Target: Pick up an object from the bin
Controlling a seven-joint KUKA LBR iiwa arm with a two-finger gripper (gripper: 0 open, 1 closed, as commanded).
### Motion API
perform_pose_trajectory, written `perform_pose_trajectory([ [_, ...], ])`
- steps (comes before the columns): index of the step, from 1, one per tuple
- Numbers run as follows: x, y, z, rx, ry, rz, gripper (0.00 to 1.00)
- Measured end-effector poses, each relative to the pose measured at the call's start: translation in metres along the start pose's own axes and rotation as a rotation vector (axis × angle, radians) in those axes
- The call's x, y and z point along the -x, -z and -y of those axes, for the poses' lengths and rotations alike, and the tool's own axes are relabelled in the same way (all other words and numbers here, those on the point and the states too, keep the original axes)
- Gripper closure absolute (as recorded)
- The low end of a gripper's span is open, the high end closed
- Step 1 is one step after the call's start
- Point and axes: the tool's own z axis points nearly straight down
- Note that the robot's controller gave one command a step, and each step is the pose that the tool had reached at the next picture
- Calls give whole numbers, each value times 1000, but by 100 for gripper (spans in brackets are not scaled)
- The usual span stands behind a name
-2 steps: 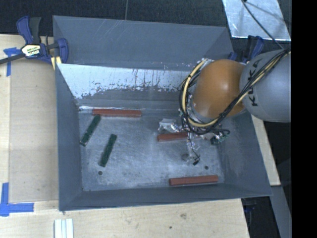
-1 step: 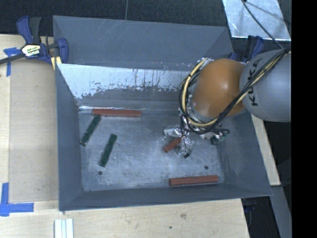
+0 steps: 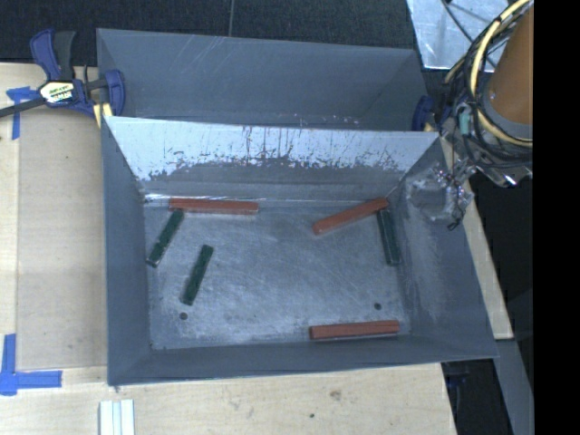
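Observation:
My gripper [image 3: 441, 192] hangs at the bin's right side, over the sloping right wall near the back right corner, with nothing seen in it. Nearest to it, a dark green stick [image 3: 390, 237] lies along the floor's right edge, pointing front to back. Just left of that stick, a red-brown stick [image 3: 351, 217] rests tilted, its right end higher and close to the green stick's far end. Both lie below and to the left of the gripper, apart from it.
Another red-brown stick [image 3: 354, 331] lies along the front edge at the right. A third one [image 3: 213, 207] runs along the back edge at the left. Two more dark green sticks [image 3: 165, 236] [image 3: 197, 275] lie slanted on the left part of the floor.

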Motion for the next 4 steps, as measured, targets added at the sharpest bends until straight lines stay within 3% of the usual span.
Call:
perform_pose_trajectory([
  [1, -28, -83, -13, 12, 339, -4, 100],
  [2, -57, -107, -46, 10, -19, -6, 100],
  [3, -56, -107, -46, 10, -18, -6, 0],
  [4, -33, -160, -85, 16, -19, -7, 0],
])
